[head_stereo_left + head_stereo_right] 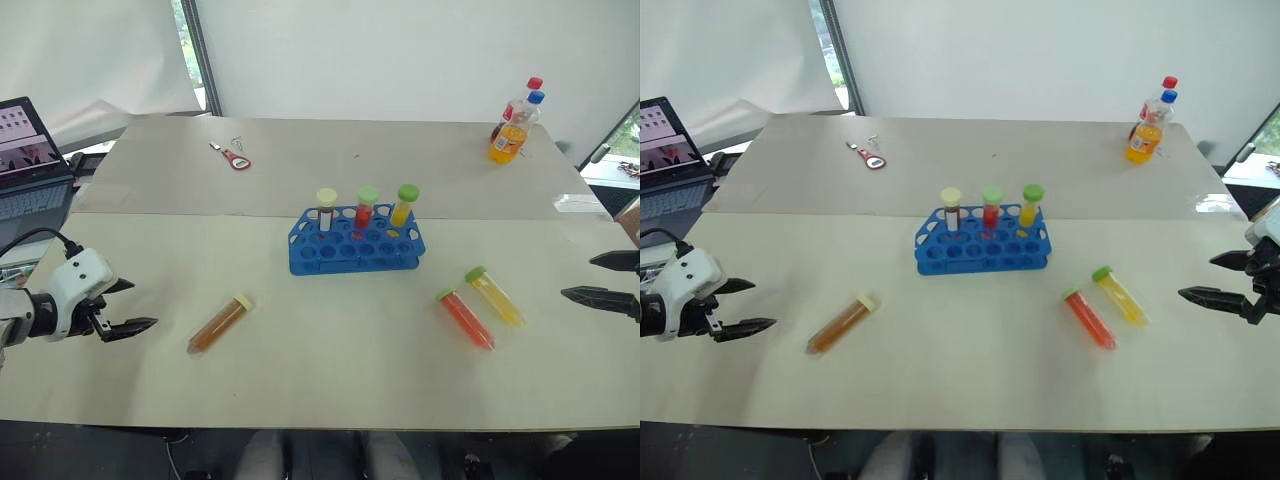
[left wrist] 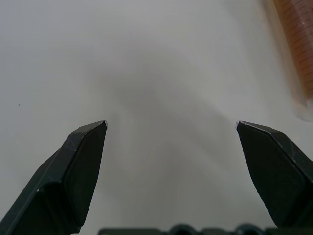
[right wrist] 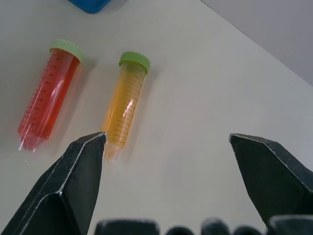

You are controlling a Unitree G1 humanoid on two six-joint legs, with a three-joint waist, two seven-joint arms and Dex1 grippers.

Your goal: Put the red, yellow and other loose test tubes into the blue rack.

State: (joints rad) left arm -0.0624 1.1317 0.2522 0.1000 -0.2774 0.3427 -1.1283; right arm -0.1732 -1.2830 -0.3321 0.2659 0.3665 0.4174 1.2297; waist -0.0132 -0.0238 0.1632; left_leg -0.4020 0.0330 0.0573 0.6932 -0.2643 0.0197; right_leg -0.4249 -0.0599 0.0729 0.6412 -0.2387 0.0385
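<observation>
You're looking at a pale cream desk with a seam running across it above mid-frame. At centre stands the blue rack, resting directly on the surface. Lower left of it lies the amber-orange tube, pale yellow cap pointing up-right. Lower right, the red tube and the yellow tube lie just beside each other, apart, green caps toward the upper left. In the upper left of the far half you'll find a small red-handled tool. At the upper right corner stand an orange soda bottle and a dark cola bottle, close together.
</observation>
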